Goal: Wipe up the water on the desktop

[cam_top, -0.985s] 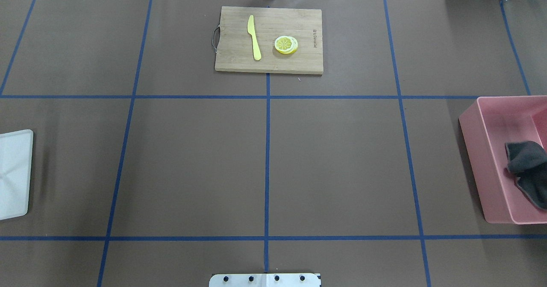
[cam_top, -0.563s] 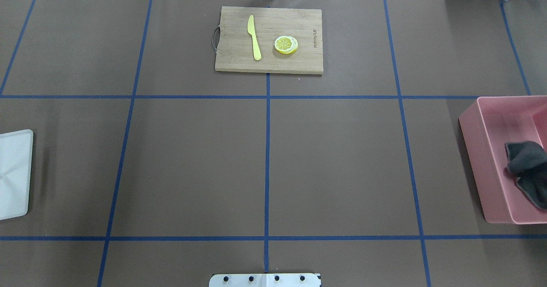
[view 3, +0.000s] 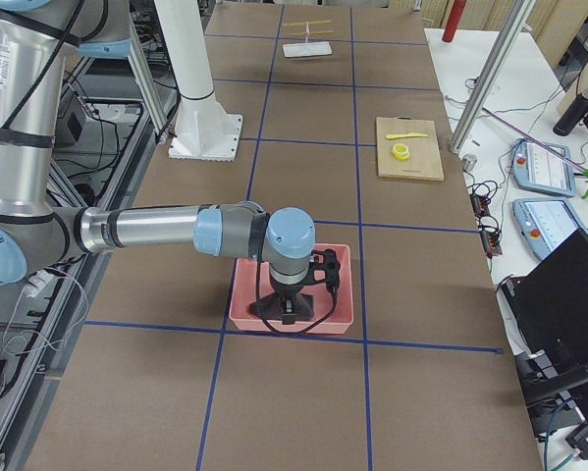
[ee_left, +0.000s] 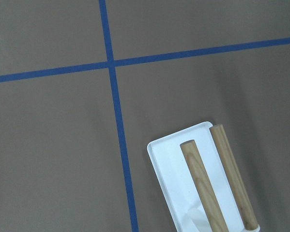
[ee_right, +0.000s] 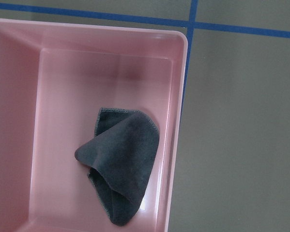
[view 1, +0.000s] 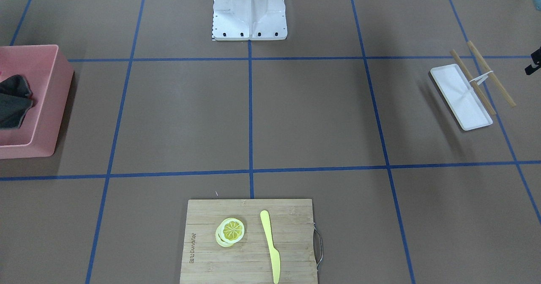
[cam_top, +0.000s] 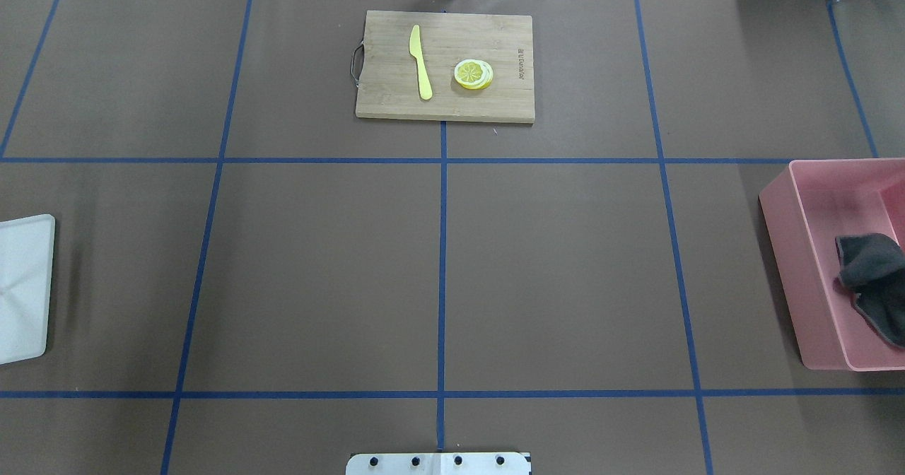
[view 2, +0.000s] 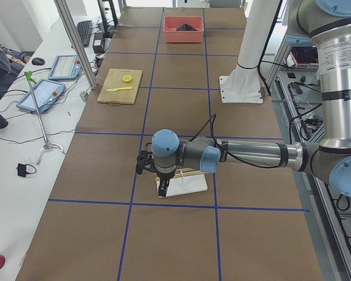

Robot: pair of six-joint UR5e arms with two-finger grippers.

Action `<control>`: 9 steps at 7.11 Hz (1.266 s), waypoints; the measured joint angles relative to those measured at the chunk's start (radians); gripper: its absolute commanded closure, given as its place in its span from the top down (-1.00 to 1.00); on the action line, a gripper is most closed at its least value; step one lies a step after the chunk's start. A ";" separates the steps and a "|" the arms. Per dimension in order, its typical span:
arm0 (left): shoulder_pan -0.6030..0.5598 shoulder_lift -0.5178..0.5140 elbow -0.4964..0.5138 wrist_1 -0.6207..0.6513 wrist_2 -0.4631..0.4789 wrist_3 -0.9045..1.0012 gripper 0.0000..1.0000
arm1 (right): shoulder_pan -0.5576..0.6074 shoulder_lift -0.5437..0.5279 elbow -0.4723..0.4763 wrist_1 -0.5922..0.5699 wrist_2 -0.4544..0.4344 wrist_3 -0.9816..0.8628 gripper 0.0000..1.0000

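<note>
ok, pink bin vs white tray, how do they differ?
Depth: the pink bin has tall walls; the white tray is shallow with a low rim.
Contents: the pink bin holds a crumpled dark grey cloth; two wooden sticks lie over the white tray.
Side: the pink bin sits on the robot's right, the white tray on its left.
Shared: both are rectangular and stand on the desktop.

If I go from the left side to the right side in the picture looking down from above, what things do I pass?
white tray → yellow knife → lemon slices → dark cloth
</note>
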 measured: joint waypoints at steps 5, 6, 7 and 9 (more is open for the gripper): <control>-0.001 0.004 -0.011 0.000 0.000 0.000 0.96 | 0.000 0.000 0.008 0.000 0.002 0.000 1.00; -0.001 0.006 -0.012 0.000 0.000 0.000 0.96 | 0.000 0.000 0.012 0.000 0.003 0.000 1.00; -0.002 0.008 -0.013 0.000 -0.001 0.000 0.96 | 0.001 0.001 0.013 -0.001 0.004 0.001 1.00; -0.002 0.010 -0.012 0.000 0.000 0.000 0.96 | 0.002 0.001 0.016 -0.001 0.013 0.001 1.00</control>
